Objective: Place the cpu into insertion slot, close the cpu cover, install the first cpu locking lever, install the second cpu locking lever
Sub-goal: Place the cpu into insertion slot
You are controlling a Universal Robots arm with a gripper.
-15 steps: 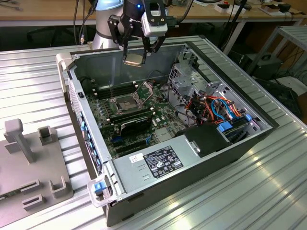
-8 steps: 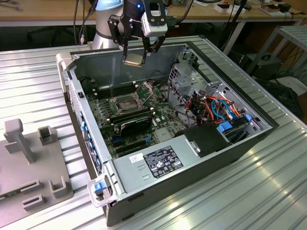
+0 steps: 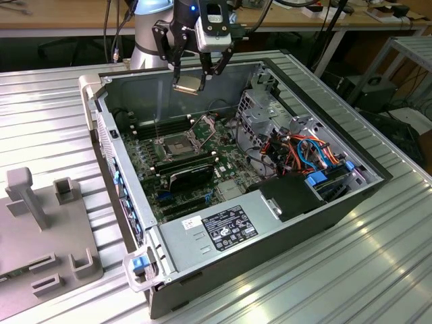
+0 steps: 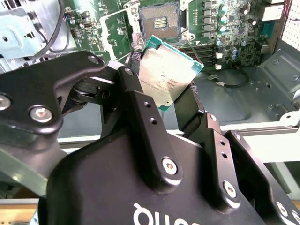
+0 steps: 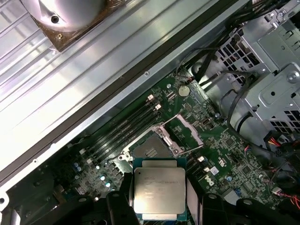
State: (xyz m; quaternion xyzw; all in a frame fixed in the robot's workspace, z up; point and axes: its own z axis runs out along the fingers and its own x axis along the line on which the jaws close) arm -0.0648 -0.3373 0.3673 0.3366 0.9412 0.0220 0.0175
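**Pincer** point(image 3: 191, 75): pinching the cpu point(image 3: 187, 82) by two opposite edges. In the second wrist view the black fingers point(image 4: 140, 103) bear on the chip's sides, leaving the metal top point(image 4: 166, 70) and the underside free.

**Cpu, handling (judged):** light, stiff, thin and flat. The smooth lid is likely slippery, so the narrow green edge is the only fair place to grip. The contact face, turned down out of sight, is likely fragile and should not be touched or scraped. It should be lowered level, not pressed or slid.

**Cpu, location:** in the air inside the case opening, well above the board point(image 3: 202, 162) and touching nothing but the pincer. In the first wrist view the chip point(image 5: 158, 192) sits lid-up and about level.

**Arm** point(image 3: 145, 44): rises at the far side of the case, with the wrist turned down so the fingers point into the opening.

**Slot** point(image 3: 177, 144): empty, dark centre exposed in both wrist views point(image 4: 161, 21) point(image 5: 151, 149).

**Cover** point(image 5: 183, 133): swung up off the slot and standing open on its hinge. The locking levers are probably the thin wires beside it, but too fine to place.

**Case** point(image 3: 317, 88): lying on its side, panel off, on a ribbed metal tabletop point(image 3: 378, 256).
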